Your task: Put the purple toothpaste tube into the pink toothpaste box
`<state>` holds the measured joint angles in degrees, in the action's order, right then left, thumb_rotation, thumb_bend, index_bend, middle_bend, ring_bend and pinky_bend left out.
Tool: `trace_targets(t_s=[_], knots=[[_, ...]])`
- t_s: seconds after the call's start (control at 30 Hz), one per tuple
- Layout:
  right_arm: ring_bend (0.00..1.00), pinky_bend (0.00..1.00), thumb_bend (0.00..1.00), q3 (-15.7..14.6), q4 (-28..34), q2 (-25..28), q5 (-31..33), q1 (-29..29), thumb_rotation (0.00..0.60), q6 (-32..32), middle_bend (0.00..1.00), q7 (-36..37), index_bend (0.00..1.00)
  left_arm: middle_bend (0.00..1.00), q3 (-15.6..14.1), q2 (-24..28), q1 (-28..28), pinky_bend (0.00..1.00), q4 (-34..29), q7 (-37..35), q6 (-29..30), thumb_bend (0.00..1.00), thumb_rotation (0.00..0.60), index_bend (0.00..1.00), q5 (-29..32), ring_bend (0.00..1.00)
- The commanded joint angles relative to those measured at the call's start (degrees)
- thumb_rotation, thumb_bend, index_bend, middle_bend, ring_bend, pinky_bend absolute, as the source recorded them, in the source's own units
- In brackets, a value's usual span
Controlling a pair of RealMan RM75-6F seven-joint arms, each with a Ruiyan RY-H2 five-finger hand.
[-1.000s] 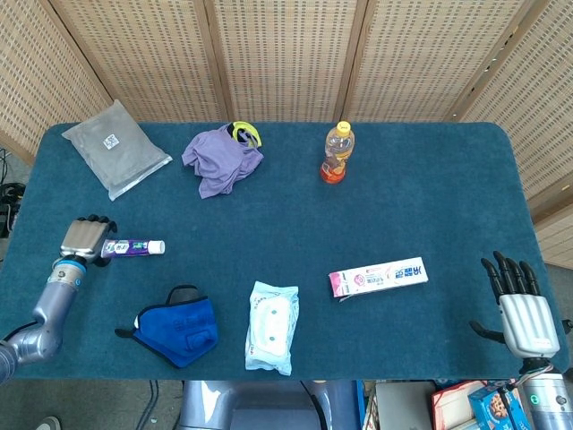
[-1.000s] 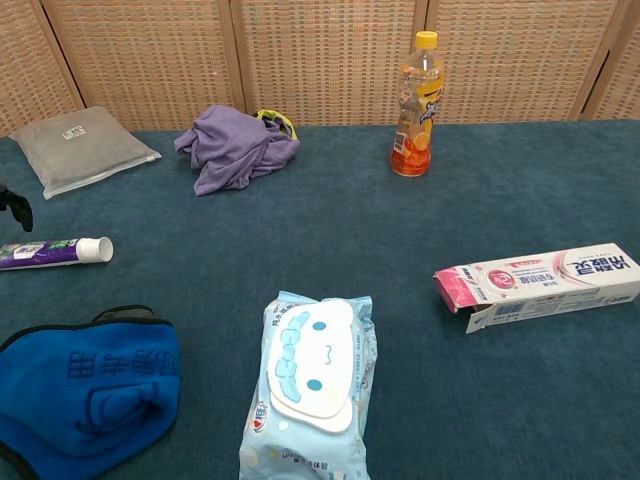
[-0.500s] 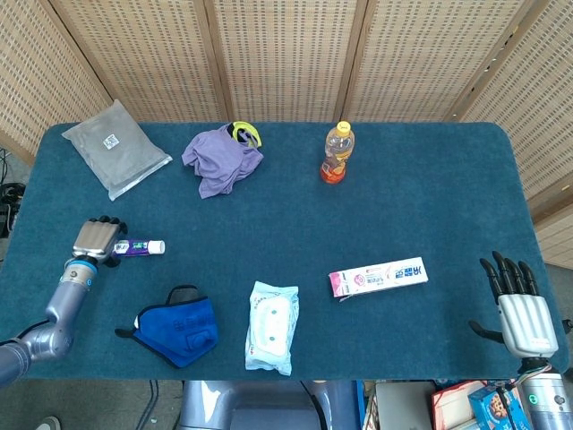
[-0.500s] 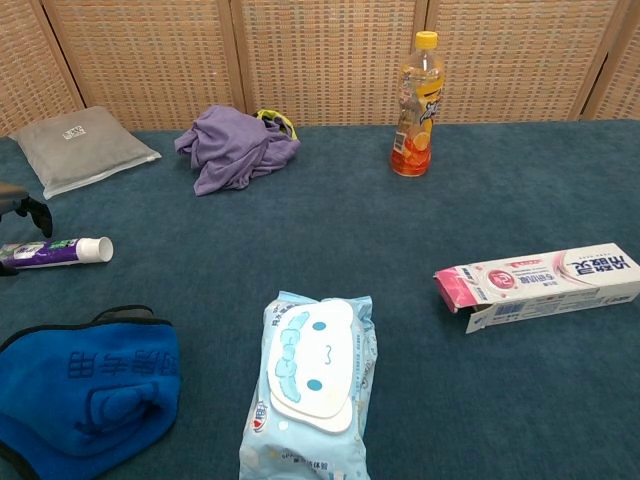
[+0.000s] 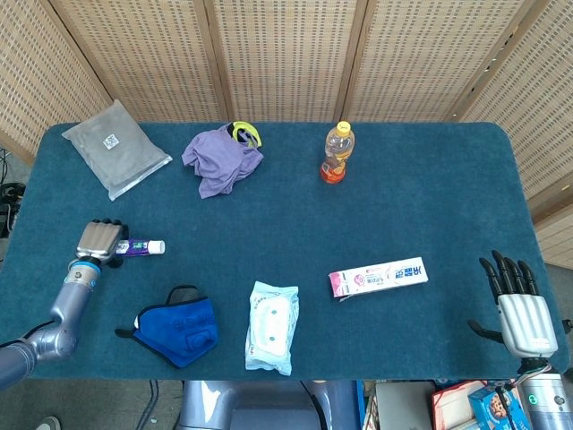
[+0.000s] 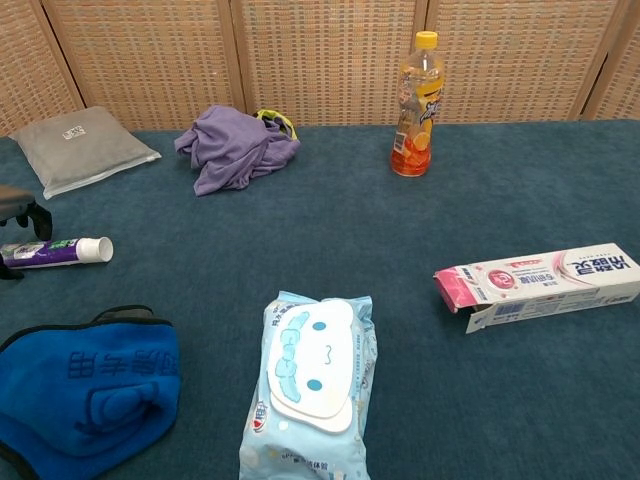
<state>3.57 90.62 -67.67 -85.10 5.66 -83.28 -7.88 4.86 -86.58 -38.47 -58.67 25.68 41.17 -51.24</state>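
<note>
Only head view shows right robot hand (image 5: 524, 309), fingers spread, off-table.

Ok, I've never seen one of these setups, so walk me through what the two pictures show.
This is a robot with two arms, each ending in a robot hand, working at a table with a blue cloth. One picture looks down from its head, the other looks forward from its chest.

On the table lie the purple toothpaste tube, the pink toothpaste box with its near end open, an orange drink bottle, a pack of wet wipes, a blue face mask, a purple cloth and a grey pouch.

The left robot hand is over the tube's back end; whether it grips yet, I cannot tell. The right robot hand is open at the table's edge, holding nothing.
</note>
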Motion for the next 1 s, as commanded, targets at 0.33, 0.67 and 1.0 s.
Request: trace_targets(t_s=[0.33,0.67,1.0], knots=[[0.0,0.0,0.15,0.03,-0.06,0.04,-0.01,-0.08,0.6,-0.16,0.0,0.37,0.0,0.62,-0.14,-2.34,0.77,0.48,2.82,-1.18,2.05,0.31,0.6,0.73,-1.8,0.49],[0.0,0.0,0.15,0.02,0.02,0.07,-0.15,-0.08,0.6,-0.26,0.0,0.47,0.0,0.63,0.13,-0.02,1.35,0.49,0.54,-3.49,7.55,0.31,0.6,0.75,-8.21,0.51],[0.0,0.0,0.15,-0.04,0.07,-0.16,-0.03,0.24,0.6,0.46,0.0,0.33,0.0,0.66,0.38,5.09,2.14,0.5,-2.91,-6.54,12.42,0.31,0.6,0.78,-13.84,0.53]])
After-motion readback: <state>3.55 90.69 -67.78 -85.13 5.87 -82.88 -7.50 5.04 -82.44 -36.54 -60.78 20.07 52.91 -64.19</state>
